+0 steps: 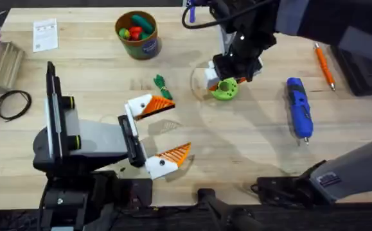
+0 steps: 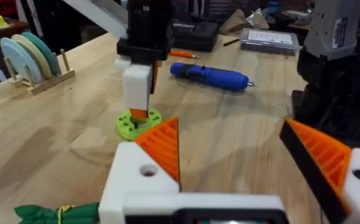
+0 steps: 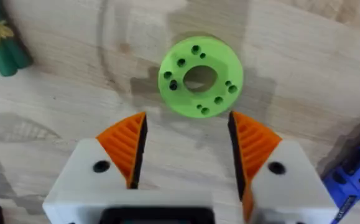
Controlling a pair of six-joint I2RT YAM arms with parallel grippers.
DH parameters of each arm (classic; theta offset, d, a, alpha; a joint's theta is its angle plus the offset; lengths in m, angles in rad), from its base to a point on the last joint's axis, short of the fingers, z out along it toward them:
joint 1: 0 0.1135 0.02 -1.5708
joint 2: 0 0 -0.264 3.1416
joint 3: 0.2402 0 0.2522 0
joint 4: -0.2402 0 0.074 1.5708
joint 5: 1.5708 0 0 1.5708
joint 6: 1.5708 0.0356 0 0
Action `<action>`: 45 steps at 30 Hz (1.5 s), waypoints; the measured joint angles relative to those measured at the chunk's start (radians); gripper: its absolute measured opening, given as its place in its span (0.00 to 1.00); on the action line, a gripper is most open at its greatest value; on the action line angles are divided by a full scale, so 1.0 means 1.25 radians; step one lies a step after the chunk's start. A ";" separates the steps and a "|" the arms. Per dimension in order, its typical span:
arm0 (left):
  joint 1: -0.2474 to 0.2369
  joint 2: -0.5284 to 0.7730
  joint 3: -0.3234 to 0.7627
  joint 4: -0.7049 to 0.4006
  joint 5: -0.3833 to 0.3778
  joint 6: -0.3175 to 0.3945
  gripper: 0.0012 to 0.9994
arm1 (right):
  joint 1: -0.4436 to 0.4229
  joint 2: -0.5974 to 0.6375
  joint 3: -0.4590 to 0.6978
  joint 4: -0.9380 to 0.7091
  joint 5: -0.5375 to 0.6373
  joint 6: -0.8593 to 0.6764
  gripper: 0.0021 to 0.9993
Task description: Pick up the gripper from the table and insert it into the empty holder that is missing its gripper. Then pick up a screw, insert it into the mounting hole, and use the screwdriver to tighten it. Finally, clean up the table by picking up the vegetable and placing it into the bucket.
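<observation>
Right claw [image 3: 186, 149], ribbed orange pads spread apart, hangs over a round lime-green holed disc [image 3: 201, 76] on the wooden table [image 1: 250, 135]; left claw [image 1: 157, 131] likewise released.

Blue screwdriver [image 1: 299, 108] flat well away from green vegetable [image 1: 162, 87].

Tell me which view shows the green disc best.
The right wrist view: the disc lies whole, holes visible, beyond open fingers. Overhead, the right gripper partly covers it. The left wrist view shows it low and partly hidden.
</observation>
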 joint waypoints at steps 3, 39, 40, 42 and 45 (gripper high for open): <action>0.000 0.000 0.000 0.000 0.000 0.000 0.99 | 0.000 0.013 0.000 0.004 0.000 0.014 0.73; 0.000 0.000 0.000 0.000 0.000 0.000 0.99 | 0.009 0.080 0.000 0.071 0.000 0.068 0.47; 0.000 0.000 0.000 0.000 0.000 0.000 0.99 | 0.010 0.080 0.000 0.071 0.000 0.070 0.47; 0.000 0.000 0.000 0.000 0.000 0.000 0.99 | 0.013 0.080 0.000 0.071 0.000 0.071 0.45; 0.000 0.000 0.000 0.000 0.000 0.000 0.99 | 0.017 0.080 0.000 0.071 0.000 0.075 0.45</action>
